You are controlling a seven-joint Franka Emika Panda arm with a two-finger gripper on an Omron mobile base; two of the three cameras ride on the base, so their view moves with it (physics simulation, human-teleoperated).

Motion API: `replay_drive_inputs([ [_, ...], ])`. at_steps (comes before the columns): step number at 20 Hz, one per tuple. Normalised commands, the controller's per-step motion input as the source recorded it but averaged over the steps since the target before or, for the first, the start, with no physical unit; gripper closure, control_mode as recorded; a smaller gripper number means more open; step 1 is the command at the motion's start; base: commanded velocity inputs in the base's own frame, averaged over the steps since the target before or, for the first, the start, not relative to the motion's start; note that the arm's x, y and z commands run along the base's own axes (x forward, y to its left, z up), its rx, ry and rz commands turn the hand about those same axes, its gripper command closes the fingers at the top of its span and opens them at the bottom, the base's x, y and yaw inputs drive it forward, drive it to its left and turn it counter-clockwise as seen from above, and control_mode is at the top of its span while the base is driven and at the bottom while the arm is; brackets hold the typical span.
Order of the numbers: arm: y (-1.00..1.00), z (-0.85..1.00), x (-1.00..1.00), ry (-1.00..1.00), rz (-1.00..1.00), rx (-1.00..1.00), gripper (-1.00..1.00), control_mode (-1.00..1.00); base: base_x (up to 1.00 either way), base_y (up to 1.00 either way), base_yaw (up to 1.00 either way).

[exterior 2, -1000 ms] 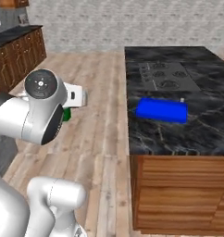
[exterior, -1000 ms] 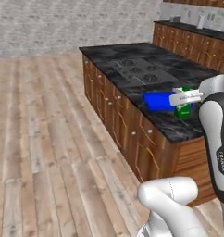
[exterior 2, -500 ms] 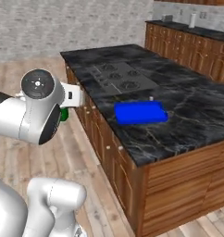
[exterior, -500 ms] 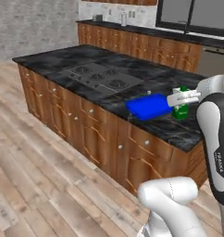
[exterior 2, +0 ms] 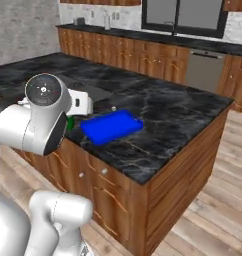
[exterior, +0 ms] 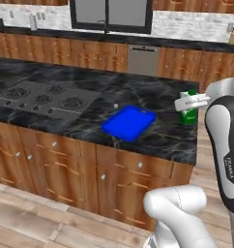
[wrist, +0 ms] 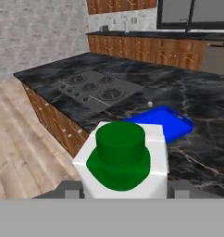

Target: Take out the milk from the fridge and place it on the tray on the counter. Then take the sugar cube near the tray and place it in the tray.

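Counter (exterior: 153,97): black marble, cooktop (exterior: 39,97) set at its 9 o'clock end. Tray (exterior: 129,122): flat on the counter, bare. Gripper (wrist: 125,187): jaws pinching the milk (wrist: 124,159), carried at the tray's 3 o'clock. Sugar cube (exterior: 116,105): on the counter just beside the tray's 11 o'clock corner.

The raised arm's hand (exterior: 188,109) grips the milk (exterior: 188,112).
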Motion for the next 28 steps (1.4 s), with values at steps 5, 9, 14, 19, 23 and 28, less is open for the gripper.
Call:
replay_drive_inputs([
  [5, 0.00, 0.00, 0.00, 0.00, 0.00, 0.00, 1.00, 1.00, -0.45, 1.00, -0.47],
  [9, 0.00, 0.00, 0.00, 0.00, 0.00, 0.00, 1.00, 1.00, -0.30, 1.00, -0.52],
  [14, 0.00, 0.00, 0.00, 0.00, 0.00, 0.00, 1.00, 1.00, 0.42, 1.00, -0.36],
  [19, 0.00, 0.00, 0.00, 0.00, 0.00, 0.00, 1.00, 1.00, 0.68, 0.53, -0.19],
  [23, 0.00, 0.00, 0.00, 0.00, 0.00, 0.00, 1.00, 1.00, 0.91, 0.03, -0.07],
  [28, 0.00, 0.00, 0.00, 0.00, 0.00, 0.00, 1.00, 1.00, 0.78, 0.59, -0.17],
])
